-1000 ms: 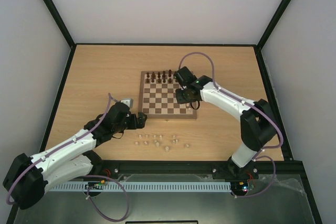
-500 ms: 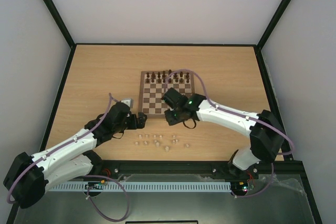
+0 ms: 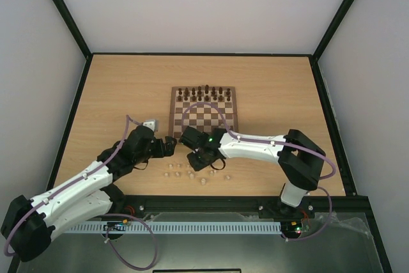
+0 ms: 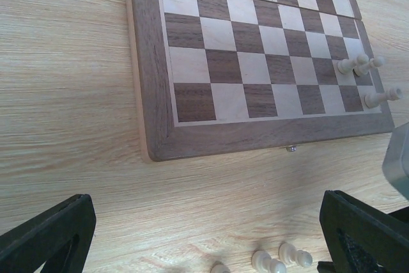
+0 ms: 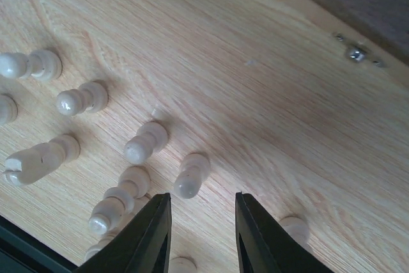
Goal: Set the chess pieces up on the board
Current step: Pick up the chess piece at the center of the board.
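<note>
A square wooden chessboard with dark brown and cream squares and a brown border [image 3: 204,116] lies at the middle of the light wooden table [image 3: 115,94], its near edge partly hidden by the two arms. A line of dark brown pieces [image 3: 203,93] runs along its far edge, too small to count surely. In the left wrist view three small cream chess pieces stand on the board by its near right corner: two side by side [image 4: 353,64] in the second row from the near edge and one [image 4: 381,97] in the nearest row. The other cream pieces are loose on the bare table, in a scatter [image 3: 179,173] between the board's near edge and the table's near edge. The right wrist view shows about ten of them, most standing upright, among them one [image 5: 146,143] and one [image 5: 190,176] just ahead of the fingertips. A few are cut off by the picture's edge or by the fingers. The left gripper [image 4: 206,199] hangs low off the board's near left corner with its two black fingers [image 4: 48,234] spread wide and nothing between them. Three loose cream pieces show at the bottom of its view. The right gripper [image 5: 202,199] is above the scatter, its two black fingers parted by a narrow gap and closed on nothing. One cream piece [image 5: 182,265] stands on the table in line with that gap. A small metal clasp [image 5: 354,52] sits on the board's near edge.
</note>
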You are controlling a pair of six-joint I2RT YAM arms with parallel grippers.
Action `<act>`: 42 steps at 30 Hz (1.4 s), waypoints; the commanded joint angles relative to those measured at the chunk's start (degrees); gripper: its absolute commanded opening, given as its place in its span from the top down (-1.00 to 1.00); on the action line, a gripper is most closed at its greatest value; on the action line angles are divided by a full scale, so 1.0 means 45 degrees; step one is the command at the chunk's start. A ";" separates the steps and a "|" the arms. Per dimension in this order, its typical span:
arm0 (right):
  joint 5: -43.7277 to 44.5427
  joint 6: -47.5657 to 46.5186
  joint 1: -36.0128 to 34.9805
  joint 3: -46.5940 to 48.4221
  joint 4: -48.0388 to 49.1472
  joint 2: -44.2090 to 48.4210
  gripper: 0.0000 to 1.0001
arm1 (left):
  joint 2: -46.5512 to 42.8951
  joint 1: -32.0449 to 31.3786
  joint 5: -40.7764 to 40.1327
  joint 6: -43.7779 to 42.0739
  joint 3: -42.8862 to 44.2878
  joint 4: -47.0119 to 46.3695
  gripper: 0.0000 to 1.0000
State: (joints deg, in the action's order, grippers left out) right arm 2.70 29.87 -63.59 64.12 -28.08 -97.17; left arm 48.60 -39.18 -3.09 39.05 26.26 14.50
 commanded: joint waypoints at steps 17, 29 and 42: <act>0.0007 0.0160 -0.0364 0.0478 0.0035 -0.1241 0.55 | -0.0237 0.0054 -0.0082 0.0093 0.0101 0.0314 -0.98; 0.0537 0.0081 -0.0362 0.0652 -0.0314 -0.1391 0.92 | -0.0117 0.0049 -0.0094 0.0078 0.0092 0.0256 -0.98; 0.1841 -0.0723 0.3049 0.2203 -0.1085 0.0011 0.91 | 0.0335 0.0054 -0.0018 -0.0013 0.0192 0.0040 -0.98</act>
State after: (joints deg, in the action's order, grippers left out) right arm 8.71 28.80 -55.35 69.82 -29.30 -98.65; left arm 49.25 -39.18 -3.07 39.09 26.26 14.87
